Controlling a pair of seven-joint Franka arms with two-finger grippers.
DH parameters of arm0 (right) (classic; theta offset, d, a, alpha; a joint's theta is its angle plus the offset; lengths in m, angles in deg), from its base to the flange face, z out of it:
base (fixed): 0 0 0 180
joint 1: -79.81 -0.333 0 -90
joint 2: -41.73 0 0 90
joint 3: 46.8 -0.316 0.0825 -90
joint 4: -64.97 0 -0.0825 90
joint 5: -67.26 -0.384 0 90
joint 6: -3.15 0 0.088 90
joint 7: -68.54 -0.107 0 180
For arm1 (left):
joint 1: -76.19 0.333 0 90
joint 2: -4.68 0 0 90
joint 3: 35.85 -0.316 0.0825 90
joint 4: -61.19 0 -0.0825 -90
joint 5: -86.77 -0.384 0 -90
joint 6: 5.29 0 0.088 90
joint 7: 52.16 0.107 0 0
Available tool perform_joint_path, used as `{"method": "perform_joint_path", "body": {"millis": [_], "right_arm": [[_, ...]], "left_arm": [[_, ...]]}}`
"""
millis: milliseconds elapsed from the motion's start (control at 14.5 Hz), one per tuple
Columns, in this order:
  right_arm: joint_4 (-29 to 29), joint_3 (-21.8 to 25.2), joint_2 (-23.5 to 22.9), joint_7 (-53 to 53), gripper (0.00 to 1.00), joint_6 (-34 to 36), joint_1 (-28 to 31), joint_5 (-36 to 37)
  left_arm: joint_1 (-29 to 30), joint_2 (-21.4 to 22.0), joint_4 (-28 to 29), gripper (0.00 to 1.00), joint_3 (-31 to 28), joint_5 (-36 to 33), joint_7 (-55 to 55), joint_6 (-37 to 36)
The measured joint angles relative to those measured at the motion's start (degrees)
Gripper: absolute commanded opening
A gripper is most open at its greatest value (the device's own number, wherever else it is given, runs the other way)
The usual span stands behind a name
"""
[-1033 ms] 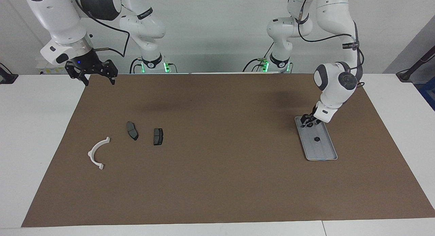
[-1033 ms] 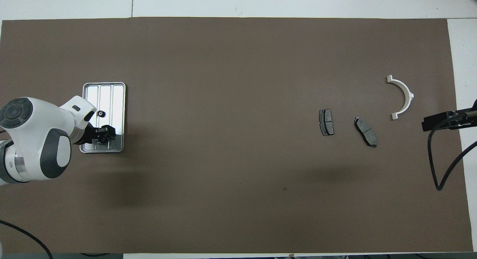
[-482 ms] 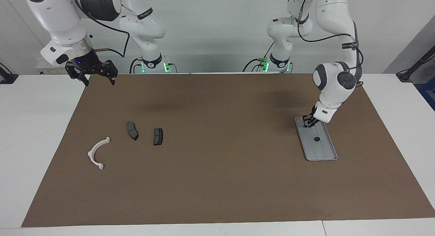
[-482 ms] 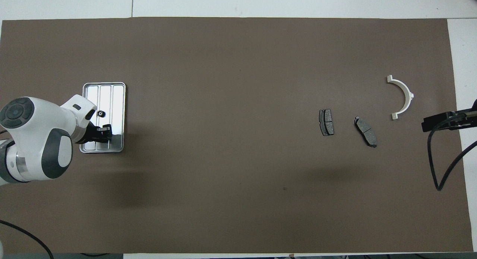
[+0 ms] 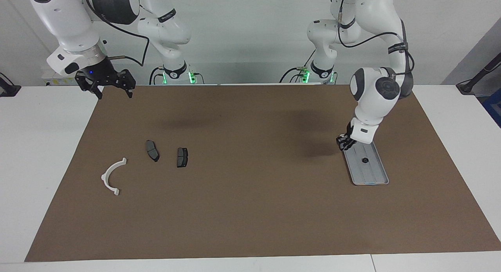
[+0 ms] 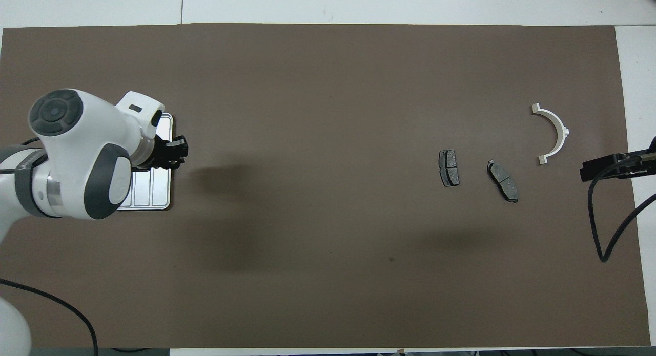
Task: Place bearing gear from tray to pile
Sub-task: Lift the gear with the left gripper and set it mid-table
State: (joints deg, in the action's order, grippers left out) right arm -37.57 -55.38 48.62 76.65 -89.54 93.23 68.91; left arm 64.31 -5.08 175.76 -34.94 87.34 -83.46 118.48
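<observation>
Glossy ridged metal tray [image 5: 372, 174]

A small dark bearing gear [image 5: 364, 160] is in my left gripper, lifted from the ridged silver tray [image 5: 375, 179], well apart from the pile [image 5: 150, 159].

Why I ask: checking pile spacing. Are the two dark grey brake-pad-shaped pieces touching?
Apart. The overhead view shows bare brown mat between the slanted dark grey brake-pad-shaped piece and the straighter piece.
</observation>
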Motion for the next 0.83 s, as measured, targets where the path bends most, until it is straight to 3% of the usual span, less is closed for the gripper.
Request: {"method": "perform_joint_path", "body": {"millis": [275,551,826], "right_arm": [[-0.3,0.0,0.0,0.3,1.00,-0.3,0.1,0.0],[-0.4,0.0,0.0,0.5,1.00,-0.5,0.3,0.0],[-0.4,0.2,0.0,3.1,1.00,-1.4,1.5,0.0]], "left_arm": [[-11.7,-4.4,-7.3,0.00,0.2,0.7,-18.2,-0.1],[-20.2,-15.1,-18.6,0.00,0.1,0.8,-29.6,-0.1],[-22.5,-19.1,-19.4,0.00,-0.1,0.8,-31.7,1.4]]}}
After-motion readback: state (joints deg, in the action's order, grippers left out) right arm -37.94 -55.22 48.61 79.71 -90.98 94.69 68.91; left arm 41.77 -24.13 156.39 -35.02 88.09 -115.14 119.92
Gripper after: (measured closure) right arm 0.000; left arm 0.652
